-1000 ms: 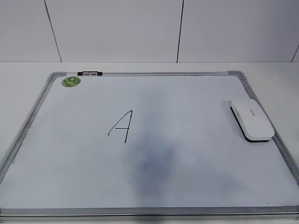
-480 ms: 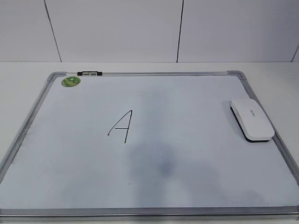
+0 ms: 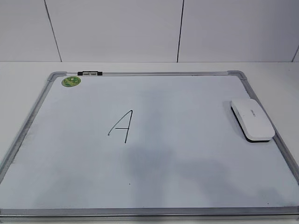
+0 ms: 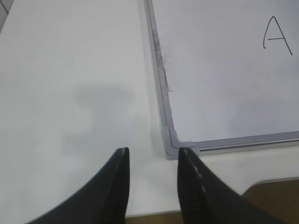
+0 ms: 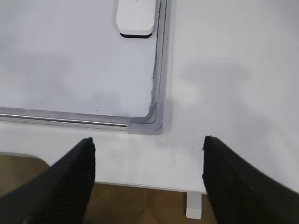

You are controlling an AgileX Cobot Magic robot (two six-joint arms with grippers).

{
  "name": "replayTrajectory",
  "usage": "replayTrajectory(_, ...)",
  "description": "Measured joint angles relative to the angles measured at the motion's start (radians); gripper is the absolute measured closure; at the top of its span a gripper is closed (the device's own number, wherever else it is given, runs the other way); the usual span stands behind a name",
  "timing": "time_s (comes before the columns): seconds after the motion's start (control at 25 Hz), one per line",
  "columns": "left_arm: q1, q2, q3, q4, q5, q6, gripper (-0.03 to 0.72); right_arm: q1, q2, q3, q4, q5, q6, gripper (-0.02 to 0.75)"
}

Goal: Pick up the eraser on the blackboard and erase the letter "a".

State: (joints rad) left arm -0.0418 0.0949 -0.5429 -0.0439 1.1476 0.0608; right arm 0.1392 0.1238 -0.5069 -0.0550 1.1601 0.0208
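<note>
Eraser lies untouched on blackboard; both grippers hover off-board, jaws apart.

A plain white, smooth-topped table carries one thing directly: a large rectangular whiteboard with a silver-grey metal frame and rounded corners, lying flat, near its front edge.

The setting looks like a plain robot test lab. A bare white desk stands against a white panelled wall with dark vertical seams. At the desk's near edge, both wrist views show a brown floor below, and a white desk leg near the right corner.
</note>
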Motion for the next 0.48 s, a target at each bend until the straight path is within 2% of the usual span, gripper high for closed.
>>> replayTrajectory(0.48, 0.000, 0.000, 0.019, 0.002, -0.047, -0.002, 0.444, 0.000, 0.000, 0.007, -0.012, -0.020, -0.002, 0.178)
